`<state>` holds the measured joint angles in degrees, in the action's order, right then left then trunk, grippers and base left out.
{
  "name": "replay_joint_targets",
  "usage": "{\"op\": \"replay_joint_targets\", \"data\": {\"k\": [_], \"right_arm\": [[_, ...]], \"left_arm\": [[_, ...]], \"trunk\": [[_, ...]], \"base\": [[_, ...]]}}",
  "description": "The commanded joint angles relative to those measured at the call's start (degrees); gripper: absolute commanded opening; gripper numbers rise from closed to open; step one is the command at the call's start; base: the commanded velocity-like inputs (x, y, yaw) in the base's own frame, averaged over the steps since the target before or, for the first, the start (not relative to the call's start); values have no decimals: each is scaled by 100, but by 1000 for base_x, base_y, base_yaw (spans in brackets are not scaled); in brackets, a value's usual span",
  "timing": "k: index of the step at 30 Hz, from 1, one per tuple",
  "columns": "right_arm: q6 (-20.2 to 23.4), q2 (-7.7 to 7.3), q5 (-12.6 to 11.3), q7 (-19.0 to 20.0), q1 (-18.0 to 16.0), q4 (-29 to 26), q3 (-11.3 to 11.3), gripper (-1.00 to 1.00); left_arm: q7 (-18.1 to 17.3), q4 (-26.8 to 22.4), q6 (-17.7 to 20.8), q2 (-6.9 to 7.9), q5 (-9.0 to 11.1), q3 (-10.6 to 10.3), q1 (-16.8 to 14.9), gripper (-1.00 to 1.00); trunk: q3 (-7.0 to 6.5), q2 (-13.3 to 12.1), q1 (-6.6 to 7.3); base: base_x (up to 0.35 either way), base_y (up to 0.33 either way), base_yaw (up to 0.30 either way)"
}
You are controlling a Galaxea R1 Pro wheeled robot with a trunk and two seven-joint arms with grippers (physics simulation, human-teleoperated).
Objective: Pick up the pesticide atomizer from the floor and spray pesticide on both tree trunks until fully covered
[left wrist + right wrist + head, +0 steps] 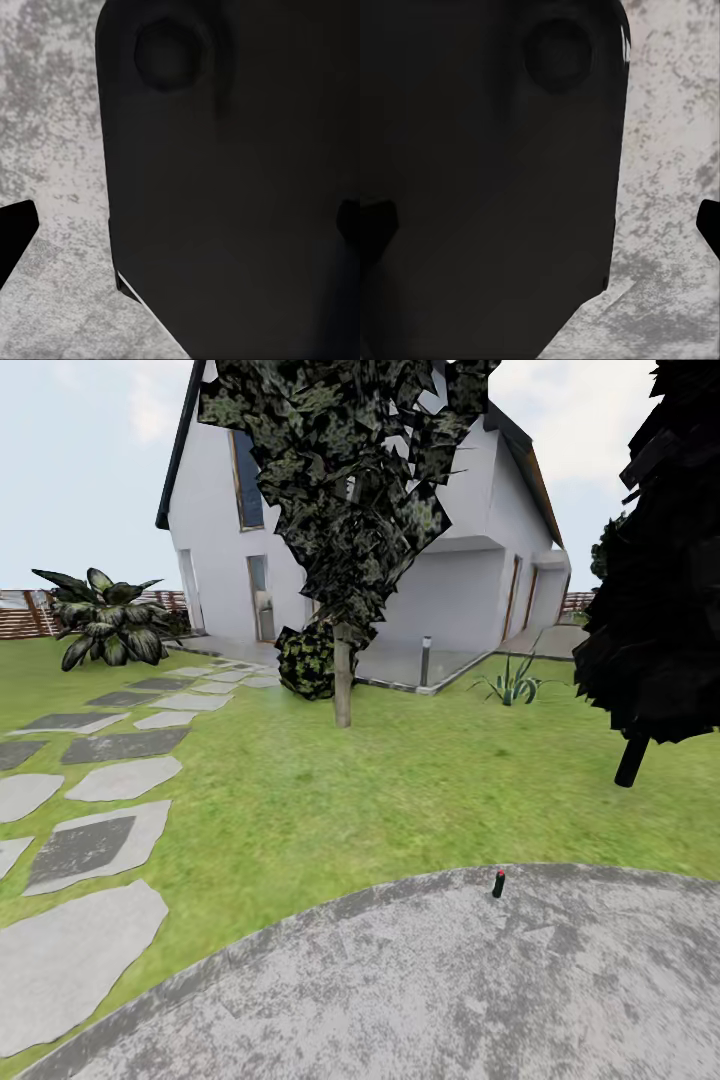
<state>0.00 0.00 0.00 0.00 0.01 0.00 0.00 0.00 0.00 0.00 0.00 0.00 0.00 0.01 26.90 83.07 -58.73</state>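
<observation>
pesticide atomizer [499, 882] — one, upright on floor [420, 990] | hands' state — cannot tell

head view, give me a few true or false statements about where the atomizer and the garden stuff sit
1. The pesticide atomizer stands upright on the grey concrete paving, near its curved edge. True.
2. The atomizer has a blue top. False: its top is red.
3. The stepping stones run along the left of the lawn. True.
4. The black cone-shaped tree stands at the left. False: it is at the right edge.
5. The thin-trunked tree rises in front of the white house. True.
</observation>
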Motion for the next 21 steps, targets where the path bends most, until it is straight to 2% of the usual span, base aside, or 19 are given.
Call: {"op": "replay_joint_targets", "data": {"k": [1,4,14,21], "right_arm": [[-9,33,28,-26,-18,-33,23,100],[-9,130,29,-26,-18,-121,20,100],[-132,103,27,-26,-18,-387,9,100],[-356,-114,28,-26,-18,-614,1,100]], "left_arm": [[22,-33,0,32,33,1,4,100],[26,-83,0,54,42,-4,-6,100],[38,-342,-9,195,86,21,-107,100],[36,-568,-10,208,88,241,-146,100]], "trunk": [[3,1,0],[3,1,0],[3,1,0],[3,1,0]], "base": [[0,0,0],[0,0,0],[0,0,0],[0,0,0]]}}
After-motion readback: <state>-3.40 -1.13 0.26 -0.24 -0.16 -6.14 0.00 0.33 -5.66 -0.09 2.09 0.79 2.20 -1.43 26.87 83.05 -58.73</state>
